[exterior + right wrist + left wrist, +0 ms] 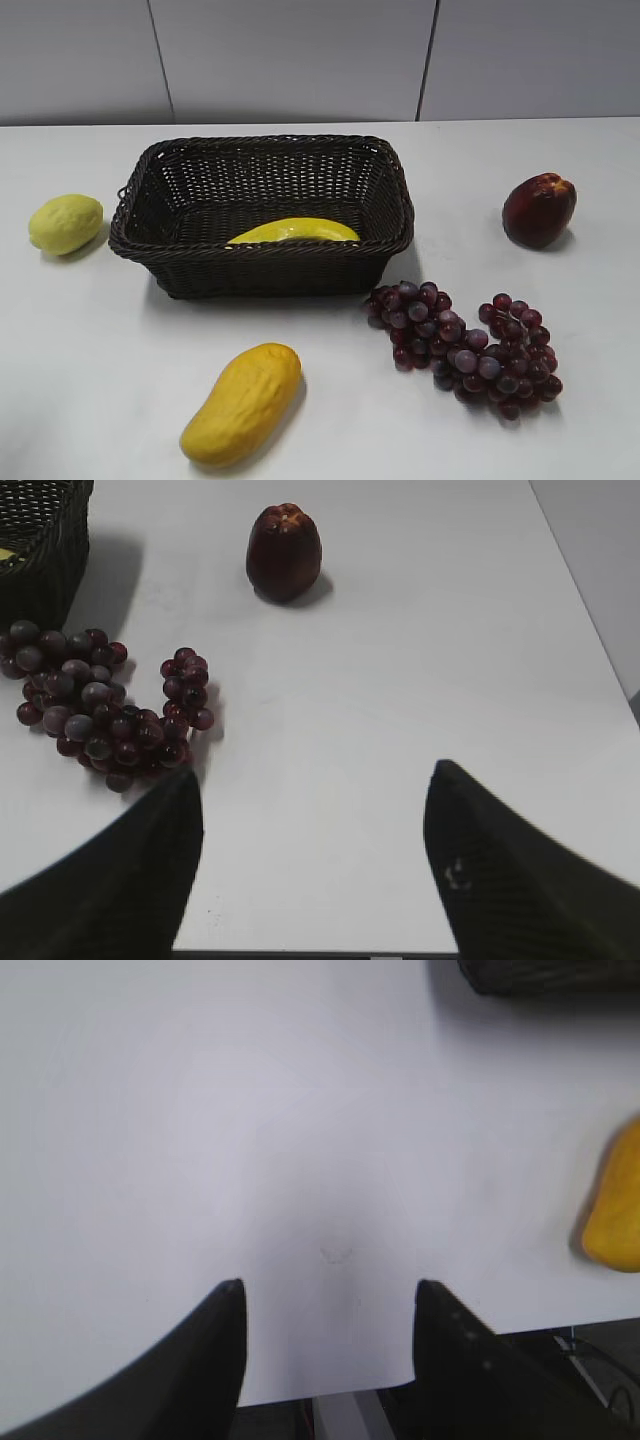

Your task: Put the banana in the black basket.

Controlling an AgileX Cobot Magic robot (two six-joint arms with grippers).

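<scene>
The banana [293,231] lies inside the black basket [262,250], near its front wall, only its upper yellow curve showing. The basket stands at the middle of the white table; a corner of it shows in the left wrist view [545,975] and in the right wrist view [40,550]. No gripper shows in the exterior view. My left gripper [328,1285] is open and empty over bare table near the front edge. My right gripper [315,775] is open and empty over the table, to the right of the grapes.
A pale lemon [65,223] lies left of the basket. An orange-yellow mango [242,403] lies in front; its end shows in the left wrist view [615,1205]. Dark grapes [465,345] [100,705] lie front right. A dark red fruit [538,209] [284,552] sits at right.
</scene>
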